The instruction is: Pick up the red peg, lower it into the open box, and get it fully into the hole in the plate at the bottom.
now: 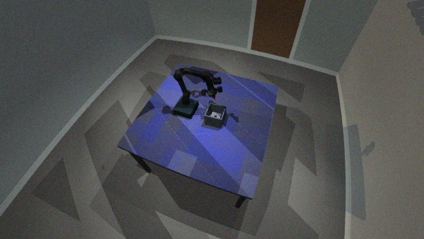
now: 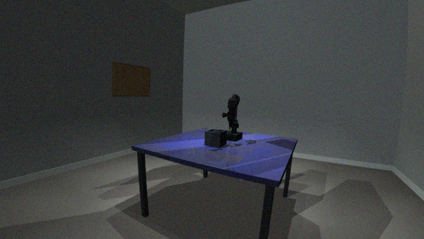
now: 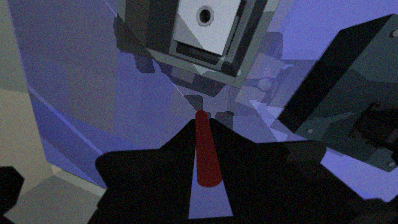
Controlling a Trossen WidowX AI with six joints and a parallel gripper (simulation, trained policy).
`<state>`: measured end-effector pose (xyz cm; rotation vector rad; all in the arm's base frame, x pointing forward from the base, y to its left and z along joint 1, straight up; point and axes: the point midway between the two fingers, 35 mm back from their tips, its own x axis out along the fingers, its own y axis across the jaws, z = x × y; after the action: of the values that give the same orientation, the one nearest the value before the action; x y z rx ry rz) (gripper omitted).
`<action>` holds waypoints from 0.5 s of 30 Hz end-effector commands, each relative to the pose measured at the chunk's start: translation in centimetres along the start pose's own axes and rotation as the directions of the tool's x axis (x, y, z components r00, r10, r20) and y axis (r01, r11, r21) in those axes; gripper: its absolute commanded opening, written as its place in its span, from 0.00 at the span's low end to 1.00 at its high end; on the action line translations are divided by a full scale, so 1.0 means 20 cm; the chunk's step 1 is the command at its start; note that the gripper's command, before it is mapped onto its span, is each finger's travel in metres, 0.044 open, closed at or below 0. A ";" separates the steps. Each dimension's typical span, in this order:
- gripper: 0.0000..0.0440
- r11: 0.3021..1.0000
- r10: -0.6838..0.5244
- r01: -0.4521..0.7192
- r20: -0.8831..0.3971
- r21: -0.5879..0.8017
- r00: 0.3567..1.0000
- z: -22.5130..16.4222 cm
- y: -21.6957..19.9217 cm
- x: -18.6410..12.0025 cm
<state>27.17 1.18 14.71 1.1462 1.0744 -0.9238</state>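
Note:
My gripper [image 1: 212, 95] [image 3: 202, 122] is shut on the red peg [image 1: 214, 98] [image 2: 229, 127] [image 3: 204, 155]. The peg is in the air between the dark fingers, its far end showing at the fingertips in the wrist view. The open grey box [image 1: 214, 123] [image 2: 214, 138] [image 3: 256, 47] stands on the table. The gripper is above and behind the box in the top view, outside its walls. The pale plate [image 1: 214, 114] [image 3: 212, 38] lies at the box bottom. Its round dark hole [image 3: 205, 16] shows at the top of the wrist view, away from the peg.
The blue table [image 1: 220, 150] [image 2: 198, 158] bears the box and the dark square arm base [image 1: 186, 108] [image 2: 234, 136] [image 3: 340, 95], which stands beside the box. The box walls rise around the plate. Angular shadows and light patches cross the table top.

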 end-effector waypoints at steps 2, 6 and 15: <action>0.00 1.000 -0.015 0.015 0.026 0.004 1.000 0.09 -0.01 -0.01; 0.00 1.000 -0.028 0.028 0.036 0.011 0.999 0.15 -0.02 -0.01; 0.00 0.998 -0.056 0.055 0.046 0.024 0.997 0.27 -0.03 0.01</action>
<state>27.51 -3.33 14.76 1.1228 1.0638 -0.9922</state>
